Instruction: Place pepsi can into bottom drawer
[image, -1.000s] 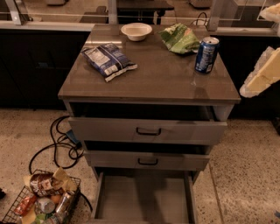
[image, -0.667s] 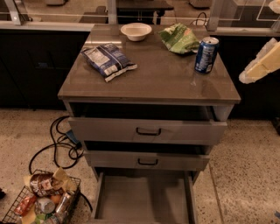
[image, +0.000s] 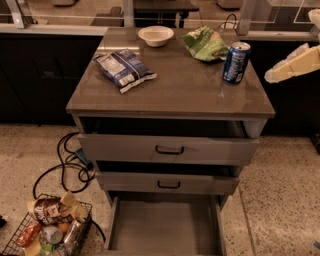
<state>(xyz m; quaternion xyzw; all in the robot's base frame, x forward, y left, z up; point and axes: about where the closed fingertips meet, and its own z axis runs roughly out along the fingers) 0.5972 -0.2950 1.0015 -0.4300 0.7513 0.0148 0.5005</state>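
Speckled terrazzo flooring surrounds a grey three-drawer cabinet (image: 170, 150) whose brown glossy top (image: 170, 85) carries everything in play. On that top, at the far right corner, stands the pepsi can (image: 236, 62), a small blue aluminium drink can with a silver lid, upright and untouched. Just left of it, toward the far edge, lies a crumpled green snack bag (image: 205, 44); a small white bowl (image: 156, 35) sits at the far middle, and a blue-white crinkly snack bag (image: 123, 68) lies on the left half.

Below, the bottom drawer (image: 165, 225), a wide shallow grey tray with a flat floor, is pulled fully out toward the near side, with nothing visible on its floor. Both upper drawers, each with a black handle, are pulled out only slightly.

At the right edge of the view, the pale cream-coloured gripper (image: 272, 75) reaches in from the right, level with the can and apart from it, holding nothing. It is released, not clenched.

On the floor at near left, a wire basket (image: 47, 227) holds assorted packages, with black cables (image: 70, 165) looping beside it.

Judging by this layout, the drawer is ready but the task itself has barely begun: the can is yet to be grasped, lifted off the top, carried down to the open tray and released there.
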